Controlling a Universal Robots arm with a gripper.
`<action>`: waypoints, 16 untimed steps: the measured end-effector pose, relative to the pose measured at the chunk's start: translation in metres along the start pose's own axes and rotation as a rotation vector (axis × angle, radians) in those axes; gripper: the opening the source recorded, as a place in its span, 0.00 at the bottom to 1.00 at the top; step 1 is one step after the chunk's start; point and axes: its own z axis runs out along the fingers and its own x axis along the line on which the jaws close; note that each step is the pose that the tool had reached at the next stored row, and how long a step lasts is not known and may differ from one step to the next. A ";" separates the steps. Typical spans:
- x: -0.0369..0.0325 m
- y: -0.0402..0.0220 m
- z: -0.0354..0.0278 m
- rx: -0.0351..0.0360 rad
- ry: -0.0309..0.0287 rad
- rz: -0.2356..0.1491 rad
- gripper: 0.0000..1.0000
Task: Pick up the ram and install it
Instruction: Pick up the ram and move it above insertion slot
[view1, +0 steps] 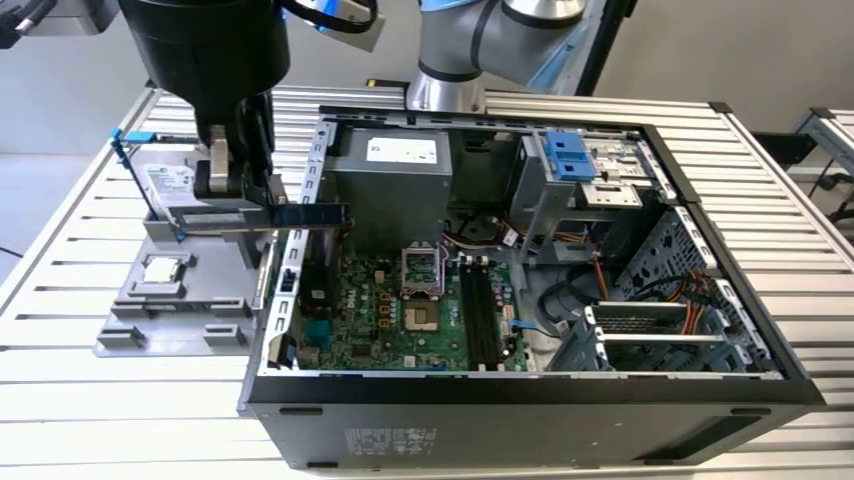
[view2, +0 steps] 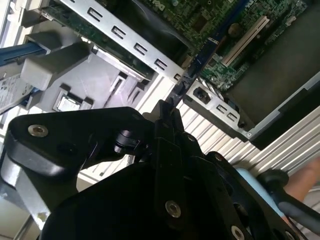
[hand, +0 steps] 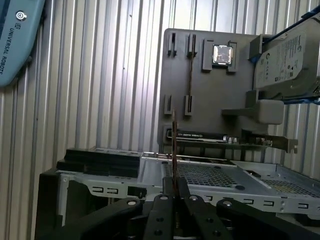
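Aluminium slats are met first: the ribbed table (view1: 747, 180) is spread across the whole exterior view. At centre and right of that view, the black computer case (view1: 534, 410) is laid on its side with the cover off. The green motherboard (view1: 380, 315) is exposed inside it, crossed by long black memory slots (view1: 478, 310).

At the exterior view's left, just beside the case, a grey parts fixture (view1: 160, 300) is set on the slats. A silver hard drive (view1: 167, 185) is propped in the fixture's upper part.

Now the arm. The black gripper (view1: 260, 200) is hung in the upper left of the exterior view, by the fixture's edge nearest the case. Its fingers are clamped on the ram (view1: 314, 213). The dark stick is held level and clear of the fixture, and its free end is carried across the case's left wall.

In the second wrist view the ram (view2: 200, 57) is seen running out from the closed fingertips toward the motherboard. In the first wrist view it (hand: 173, 150) is seen edge-on as a thin line.

Smallest of all, the square processor chip (view1: 163, 268) is seated in a pocket of the fixture.
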 end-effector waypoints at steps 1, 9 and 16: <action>0.0000 -0.0001 0.0000 0.0000 0.0000 0.000 0.00; 0.0000 -0.0003 0.0000 0.0000 0.0000 0.000 0.00; 0.0002 -0.0032 -0.0002 -0.0001 0.0001 0.000 0.00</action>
